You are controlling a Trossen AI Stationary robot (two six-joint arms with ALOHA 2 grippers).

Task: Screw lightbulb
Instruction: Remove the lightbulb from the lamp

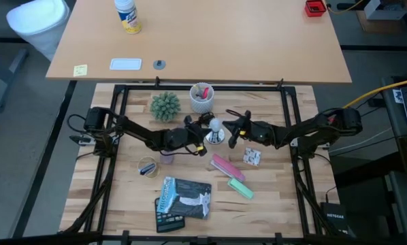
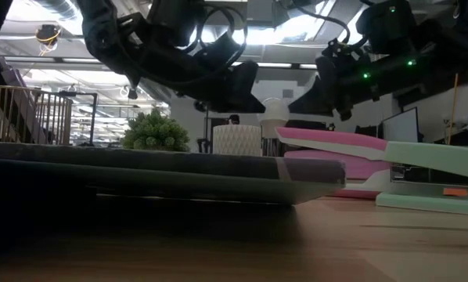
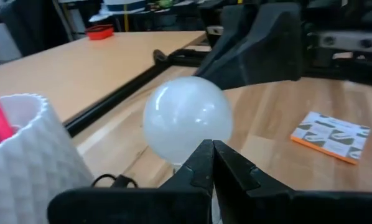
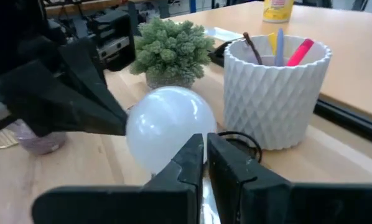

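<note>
In the high view, the lightbulb (image 1: 215, 124) is standing upright near the frame's centre on a shiny silver fixture (image 1: 215, 137), just below the white cup of pens (image 1: 202, 97). The left gripper (image 1: 205, 135) is sitting closed just left of it, and the right gripper (image 1: 231, 131) is closing in from the right (both nearly touching the bulb's globe). In the low view, the bulb (image 2: 275, 112) is showing small at mid-frame between the two dark arms, behind a pink stapler (image 2: 336, 150). In the left wrist view, the pressed-together fingers (image 3: 201, 165) are pointing at the bulb (image 3: 187, 119), holding nothing. In the right wrist view, the fingers (image 4: 192, 163) are standing almost shut, empty, before the bulb (image 4: 167, 124), with the cup (image 4: 277, 93) at right.
</note>
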